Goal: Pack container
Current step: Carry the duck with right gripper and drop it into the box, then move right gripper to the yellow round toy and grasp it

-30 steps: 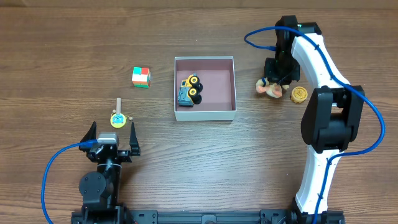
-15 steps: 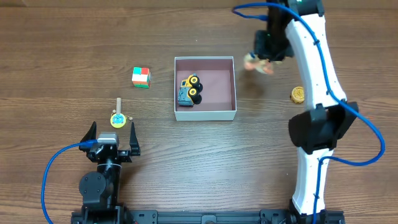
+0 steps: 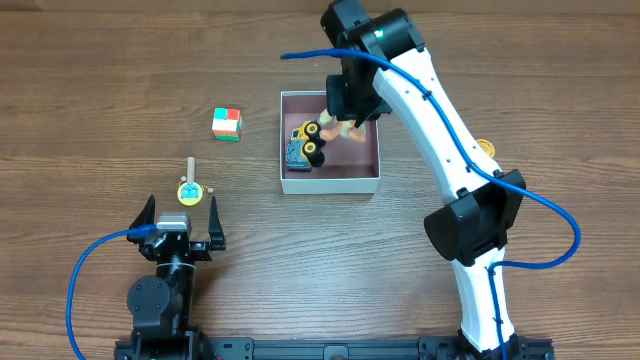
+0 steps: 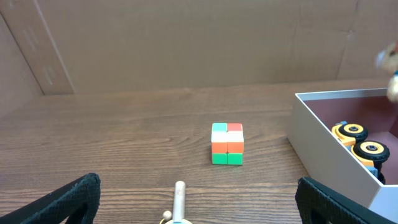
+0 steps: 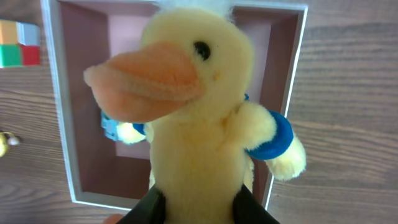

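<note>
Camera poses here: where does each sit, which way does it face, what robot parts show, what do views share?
Overhead: above the table, looking straight down; both arms show, left gripper open, right arm over the container.
Left wrist: low, looking level across the table at the colour cube; own fingers at bottom corners.
Right wrist: looking down into the container past the plush duck; right gripper clamps it at the bottom edge.
Shared: container and cube, all three views.

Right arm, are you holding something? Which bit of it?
Yes: the right jaws squeeze the yellow plush duck by its lower body, above the container. The left jaws are open and hold nothing.
</note>
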Available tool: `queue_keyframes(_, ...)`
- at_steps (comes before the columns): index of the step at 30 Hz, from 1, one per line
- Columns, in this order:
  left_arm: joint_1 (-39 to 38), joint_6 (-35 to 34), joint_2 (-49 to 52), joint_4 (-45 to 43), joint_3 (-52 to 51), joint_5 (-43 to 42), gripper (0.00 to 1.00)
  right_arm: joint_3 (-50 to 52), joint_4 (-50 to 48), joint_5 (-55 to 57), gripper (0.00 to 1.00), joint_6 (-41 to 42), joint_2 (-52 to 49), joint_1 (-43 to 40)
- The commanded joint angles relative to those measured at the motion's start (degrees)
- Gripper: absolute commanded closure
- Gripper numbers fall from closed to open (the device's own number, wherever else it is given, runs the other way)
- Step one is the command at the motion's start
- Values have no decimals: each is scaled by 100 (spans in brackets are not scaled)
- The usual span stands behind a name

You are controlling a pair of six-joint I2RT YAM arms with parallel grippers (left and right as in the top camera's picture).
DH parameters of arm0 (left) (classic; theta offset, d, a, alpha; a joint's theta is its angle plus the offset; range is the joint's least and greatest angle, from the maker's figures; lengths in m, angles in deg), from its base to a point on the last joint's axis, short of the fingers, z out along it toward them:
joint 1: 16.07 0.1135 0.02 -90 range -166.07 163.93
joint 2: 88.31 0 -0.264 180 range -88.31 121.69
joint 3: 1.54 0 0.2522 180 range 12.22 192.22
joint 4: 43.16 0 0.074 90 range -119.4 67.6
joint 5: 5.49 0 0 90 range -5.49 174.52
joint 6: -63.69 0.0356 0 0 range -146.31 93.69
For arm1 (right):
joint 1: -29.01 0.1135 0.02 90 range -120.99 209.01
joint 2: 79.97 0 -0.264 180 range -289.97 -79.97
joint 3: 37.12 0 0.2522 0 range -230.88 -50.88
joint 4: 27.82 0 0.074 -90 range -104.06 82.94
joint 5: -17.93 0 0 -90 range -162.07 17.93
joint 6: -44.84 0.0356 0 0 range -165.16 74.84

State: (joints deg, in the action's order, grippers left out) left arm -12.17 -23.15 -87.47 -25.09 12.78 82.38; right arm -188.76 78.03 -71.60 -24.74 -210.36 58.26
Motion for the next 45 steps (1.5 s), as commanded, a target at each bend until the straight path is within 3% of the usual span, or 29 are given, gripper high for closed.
queue_keyframes(1,48,52,-57,-7,-28,-39,0,396,-129,138,73,151,122,-2)
queue_keyframes(5,48,52,-57,-7,-28,-39,0,787,-409,140,63,50,122,-13)
queue_keyframes(14,48,52,-57,-7,-28,-39,0,813,-437,157,57,42,122,-83)
queue_keyframes(17,48,52,-57,-7,-28,-39,0,813,-308,157,49,44,122,-162)
queue_keyframes(26,48,52,-57,-7,-28,-39,0,800,-94,151,41,-59,127,-264)
queue_keyframes(45,48,52,-57,-7,-28,-39,0,807,-787,-116,41,-66,127,-254)
